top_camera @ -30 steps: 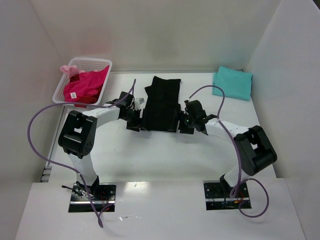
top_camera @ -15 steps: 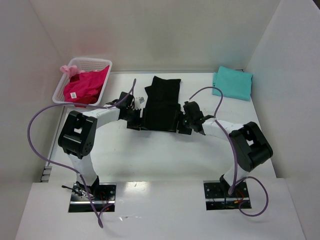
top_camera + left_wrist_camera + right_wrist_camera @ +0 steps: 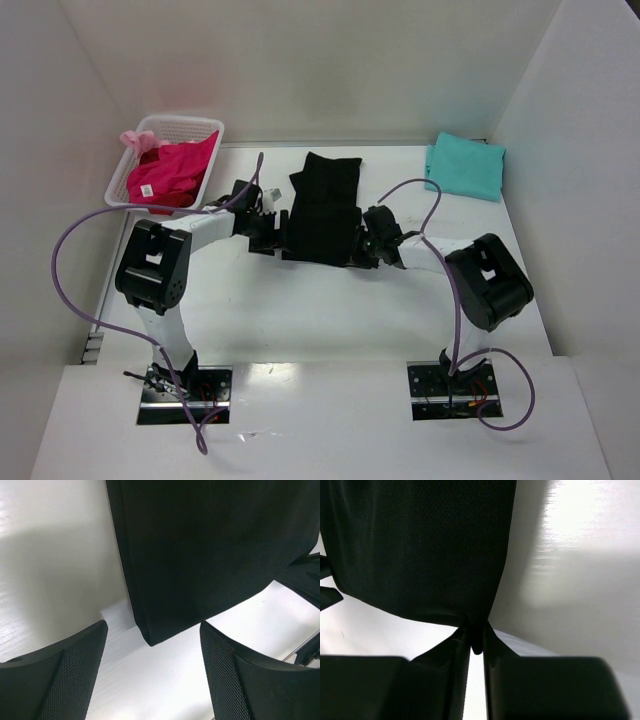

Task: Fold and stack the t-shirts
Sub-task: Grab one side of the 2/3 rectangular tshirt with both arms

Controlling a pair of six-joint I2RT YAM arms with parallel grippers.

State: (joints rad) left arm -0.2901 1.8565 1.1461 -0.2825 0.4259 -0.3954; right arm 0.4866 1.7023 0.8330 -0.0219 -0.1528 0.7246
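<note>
A black t-shirt [image 3: 325, 205] lies as a long folded strip in the middle of the table. My right gripper [image 3: 362, 245] is at its near right corner, and the right wrist view shows that gripper [image 3: 476, 637] shut on a pinch of the black t-shirt [image 3: 420, 545]. My left gripper [image 3: 272, 232] is at the near left corner. In the left wrist view this gripper [image 3: 152, 625] stands open, low over the table, with the corner of the black t-shirt [image 3: 210, 545] just reaching between its fingers and touching neither. A folded teal t-shirt [image 3: 466, 165] lies at the back right. A magenta-pink t-shirt [image 3: 165, 172] with a white tag fills the basket.
The white lattice basket [image 3: 185, 122] stands at the back left against the wall. White walls close in the table on the left, back and right. Purple cables loop from both arms.
My right gripper has closed on the black t-shirt's near right corner, and its arm has drawn in leftward. The left gripper stays open and has edged slightly up along the shirt's left side.
</note>
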